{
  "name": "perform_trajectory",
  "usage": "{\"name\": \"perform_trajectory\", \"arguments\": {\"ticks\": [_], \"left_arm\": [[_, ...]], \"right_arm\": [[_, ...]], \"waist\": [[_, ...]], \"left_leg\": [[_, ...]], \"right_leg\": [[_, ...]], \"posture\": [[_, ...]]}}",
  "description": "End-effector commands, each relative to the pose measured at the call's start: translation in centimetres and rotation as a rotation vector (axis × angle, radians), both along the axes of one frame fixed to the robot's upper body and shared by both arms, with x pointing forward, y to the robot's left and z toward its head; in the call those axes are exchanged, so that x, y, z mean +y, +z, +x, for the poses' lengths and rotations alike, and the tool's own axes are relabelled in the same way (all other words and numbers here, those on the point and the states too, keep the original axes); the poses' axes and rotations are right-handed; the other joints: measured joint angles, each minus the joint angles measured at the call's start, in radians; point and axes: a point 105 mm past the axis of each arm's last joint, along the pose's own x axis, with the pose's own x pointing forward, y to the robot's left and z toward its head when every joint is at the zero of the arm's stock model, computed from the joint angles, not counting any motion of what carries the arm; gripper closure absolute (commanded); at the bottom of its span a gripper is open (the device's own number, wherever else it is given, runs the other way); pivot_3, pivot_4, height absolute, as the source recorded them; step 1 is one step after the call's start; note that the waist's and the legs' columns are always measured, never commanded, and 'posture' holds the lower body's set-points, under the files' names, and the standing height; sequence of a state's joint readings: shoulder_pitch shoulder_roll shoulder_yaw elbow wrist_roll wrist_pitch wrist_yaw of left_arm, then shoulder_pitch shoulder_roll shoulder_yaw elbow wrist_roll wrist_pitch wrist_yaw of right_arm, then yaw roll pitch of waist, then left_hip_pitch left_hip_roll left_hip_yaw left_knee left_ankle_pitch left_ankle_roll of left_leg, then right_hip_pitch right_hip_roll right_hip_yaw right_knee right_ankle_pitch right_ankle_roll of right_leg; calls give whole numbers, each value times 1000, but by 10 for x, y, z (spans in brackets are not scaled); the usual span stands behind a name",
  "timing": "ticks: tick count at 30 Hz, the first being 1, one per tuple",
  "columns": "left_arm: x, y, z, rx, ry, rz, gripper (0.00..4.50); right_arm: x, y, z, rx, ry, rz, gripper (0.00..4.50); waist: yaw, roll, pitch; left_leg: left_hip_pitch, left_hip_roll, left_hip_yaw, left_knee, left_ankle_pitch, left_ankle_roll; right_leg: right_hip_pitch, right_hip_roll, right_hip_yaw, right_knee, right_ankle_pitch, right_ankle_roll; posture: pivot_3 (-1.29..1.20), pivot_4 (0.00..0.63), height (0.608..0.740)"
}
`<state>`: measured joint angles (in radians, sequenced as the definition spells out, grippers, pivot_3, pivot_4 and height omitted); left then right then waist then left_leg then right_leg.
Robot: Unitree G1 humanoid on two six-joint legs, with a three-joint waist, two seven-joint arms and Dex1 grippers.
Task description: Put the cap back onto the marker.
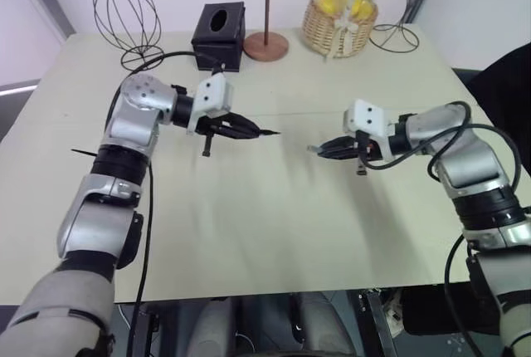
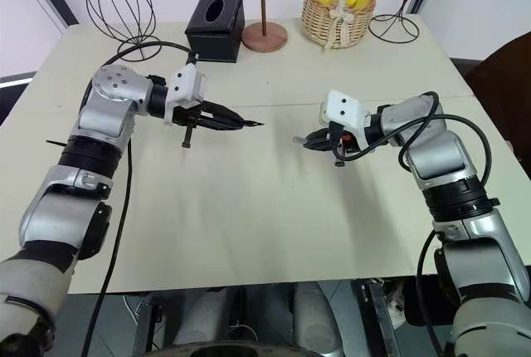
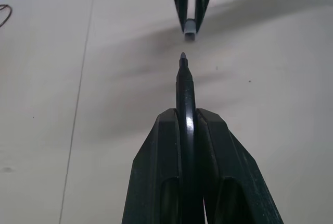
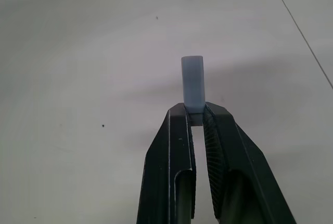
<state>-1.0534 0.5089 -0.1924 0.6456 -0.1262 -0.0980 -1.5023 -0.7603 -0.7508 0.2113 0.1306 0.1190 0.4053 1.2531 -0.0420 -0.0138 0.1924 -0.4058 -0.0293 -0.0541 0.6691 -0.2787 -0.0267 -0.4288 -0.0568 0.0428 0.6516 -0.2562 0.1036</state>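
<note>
Pale beige tabletop (image 1: 249, 232) | left gripper (image 1: 249, 130) clamped on thin black marker (image 3: 184, 86), tip forward | right gripper (image 1: 325, 149) pinching tiny pale grey cylindrical cap (image 4: 193, 89), apart from tip | step: alignment, seemingly near-coaxial | next: straight closing push.

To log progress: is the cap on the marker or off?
Off. The cap sits in the right tool, a gap from the marker tip.

Both arms are silver-grey shells with black joint bands, and a black cable loops loosely along each. White blocks sit at the wrists. Each claw, left claw (image 1: 249, 131) and right claw (image 1: 328, 148), has two slim black tapering fingers.
</note>
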Motion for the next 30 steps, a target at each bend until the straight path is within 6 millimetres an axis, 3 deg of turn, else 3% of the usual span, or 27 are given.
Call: {"name": "perform_trajectory", "arguments": {"ticks": [1,13,18,30], "left_arm": [[-6,9,-4,-74,-39,19,4500],[-19,-7,-6,-184,-84,122,4500],[-29,-2,-5,-177,-81,80,4500],[-24,-5,0,-181,-65,97,4500]], "right_arm": [[7,16,1,-53,20,26,4456],[19,14,7,-27,27,47,4456],[25,11,6,-16,34,50,4456],[26,8,-2,-11,42,51,4456]], "waist": [[0,0,0],[3,0,0],[4,0,0],[3,0,0]], "left_leg": [[0,0,0,0,0,0],[0,0,0,0,0,0],[0,0,0,0,0,0],[-1,0,0,0,0,0]], "right_leg": [[0,0,0,0,0,0],[0,0,0,0,0,0],[0,0,0,0,0,0],[0,0,0,0,0,0]], "posture": [[0,150,740],[0,150,740],[0,150,740],[0,150,740]]}}
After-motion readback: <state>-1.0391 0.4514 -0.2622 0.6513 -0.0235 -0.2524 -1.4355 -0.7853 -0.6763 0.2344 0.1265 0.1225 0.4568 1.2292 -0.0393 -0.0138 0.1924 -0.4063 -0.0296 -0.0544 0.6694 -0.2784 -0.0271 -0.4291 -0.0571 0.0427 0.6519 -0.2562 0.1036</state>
